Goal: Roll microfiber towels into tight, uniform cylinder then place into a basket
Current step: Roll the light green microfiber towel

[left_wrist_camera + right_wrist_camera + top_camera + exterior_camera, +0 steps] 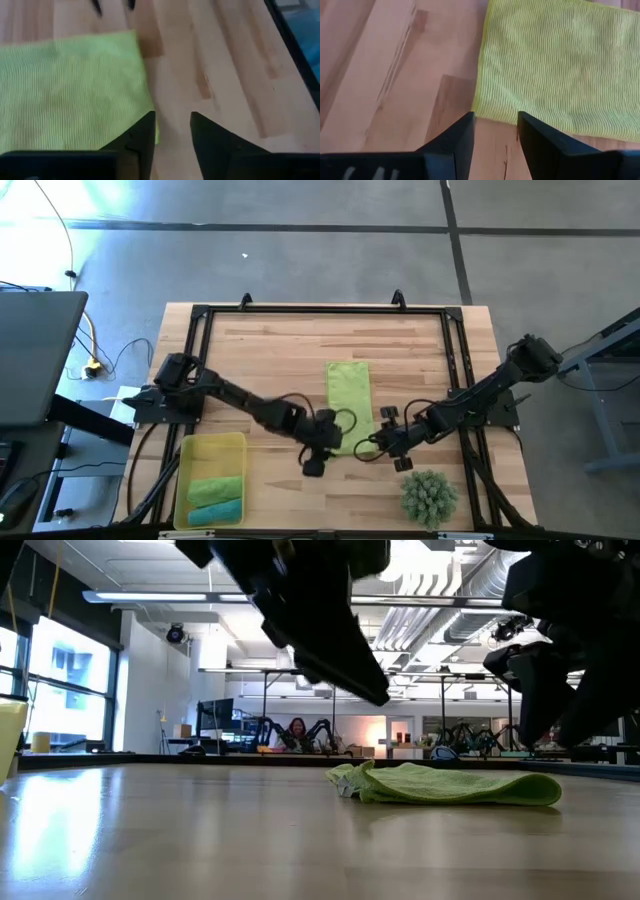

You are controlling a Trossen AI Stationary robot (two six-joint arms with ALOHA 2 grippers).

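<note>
Flat lime green microfiber towel [349, 402] at tabletop [280, 360] centre. Left end effector [172, 131] and right end effector [495, 131] both open, empty, at towel's 6 o'clock corners. Advice: pinch both corners evenly, roll toward 12 o'clock, keep tension equal.

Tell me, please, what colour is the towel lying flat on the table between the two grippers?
Lime green; the towel shows best in the right wrist view.

Green towel [349, 400]: laid flat mid-table
Both grippers: positioned at its near end
Basket [211, 446]: two rolled towels contained
</note>
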